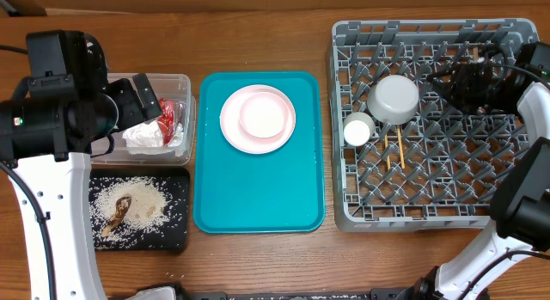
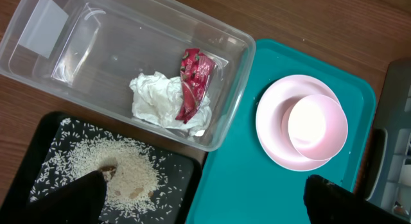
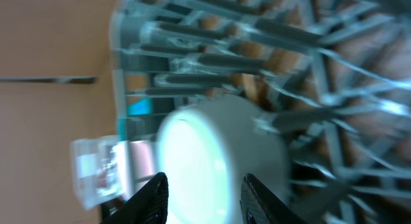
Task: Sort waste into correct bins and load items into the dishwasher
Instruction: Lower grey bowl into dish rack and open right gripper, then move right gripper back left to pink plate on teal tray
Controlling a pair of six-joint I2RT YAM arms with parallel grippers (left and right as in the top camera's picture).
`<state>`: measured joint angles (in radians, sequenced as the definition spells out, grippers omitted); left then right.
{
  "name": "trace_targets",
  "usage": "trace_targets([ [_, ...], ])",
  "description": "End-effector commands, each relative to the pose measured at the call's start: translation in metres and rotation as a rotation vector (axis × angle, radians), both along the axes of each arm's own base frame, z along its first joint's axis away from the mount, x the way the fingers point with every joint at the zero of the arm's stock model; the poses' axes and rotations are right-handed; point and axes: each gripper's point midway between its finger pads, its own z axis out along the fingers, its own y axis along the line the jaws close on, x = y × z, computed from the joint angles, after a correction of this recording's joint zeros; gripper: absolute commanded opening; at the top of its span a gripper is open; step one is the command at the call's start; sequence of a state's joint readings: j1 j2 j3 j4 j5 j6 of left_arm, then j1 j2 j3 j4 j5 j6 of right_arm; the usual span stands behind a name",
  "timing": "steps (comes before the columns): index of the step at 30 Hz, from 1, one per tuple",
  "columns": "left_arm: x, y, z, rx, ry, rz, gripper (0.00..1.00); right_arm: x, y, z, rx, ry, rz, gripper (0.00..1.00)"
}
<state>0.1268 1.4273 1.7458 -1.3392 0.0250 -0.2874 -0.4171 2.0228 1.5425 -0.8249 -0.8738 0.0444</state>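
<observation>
Two fingers of your right gripper (image 3: pixel 204 195) are standing apart, gripping nothing, facing the grey bowl (image 1: pixel 394 98) sitting in the rack (image 1: pixel 430 29). You are wanting a straight retreat, lifting clear of the pegs without nudging it. Your left gripper (image 2: pixel 209 199) is hovering wide open beside the tub (image 2: pixel 234 89).

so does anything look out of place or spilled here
Only mildly: the pink bowl sits off-centre on the round pink plate, reaching its rim. The loose white rice is scattered but lies within the flat black rectangular tray.
</observation>
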Motion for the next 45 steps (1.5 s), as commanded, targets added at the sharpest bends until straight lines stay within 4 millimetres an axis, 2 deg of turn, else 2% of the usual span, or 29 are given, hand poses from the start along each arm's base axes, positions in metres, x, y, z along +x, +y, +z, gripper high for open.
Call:
trace_targets([
  [1,0.002,0.003,0.002,0.008,-0.005,0.005,1.00,-0.001,-0.012,-0.011,-0.134,0.057,-0.042,0.39],
  [4,0.002,0.003,0.002,0.008,-0.006,0.005,1.00,0.000,-0.006,-0.002,-0.140,0.039,-0.030,0.39],
  [11,0.002,0.003,0.002,0.008,-0.006,0.005,1.00,-0.006,0.023,0.045,-0.169,-0.045,0.020,0.37],
  [14,0.002,0.003,0.002,0.008,-0.005,0.005,1.00,-0.012,0.049,0.063,-0.176,-0.074,0.073,0.33],
  [18,0.002,0.003,0.002,0.008,-0.006,0.005,1.00,-0.019,0.106,0.077,-0.211,-0.112,0.193,0.32],
  [25,0.002,0.003,0.002,0.008,-0.006,0.005,1.00,-0.034,0.214,0.055,-0.477,-0.149,0.404,0.33],
  [30,0.002,0.003,0.002,0.008,-0.006,0.005,1.00,-0.059,0.296,0.051,-0.593,-0.256,0.552,0.34],
  [34,0.002,0.003,0.002,0.008,-0.006,0.005,1.00,-0.078,0.344,0.045,-0.664,-0.333,0.626,0.41],
  [38,0.002,0.003,0.002,0.008,-0.006,0.005,1.00,-0.087,0.375,0.038,-0.723,-0.396,0.655,0.42],
  [45,0.002,0.003,0.002,0.008,-0.006,0.005,1.00,-0.077,0.389,0.016,-0.808,-0.424,0.631,0.43],
])
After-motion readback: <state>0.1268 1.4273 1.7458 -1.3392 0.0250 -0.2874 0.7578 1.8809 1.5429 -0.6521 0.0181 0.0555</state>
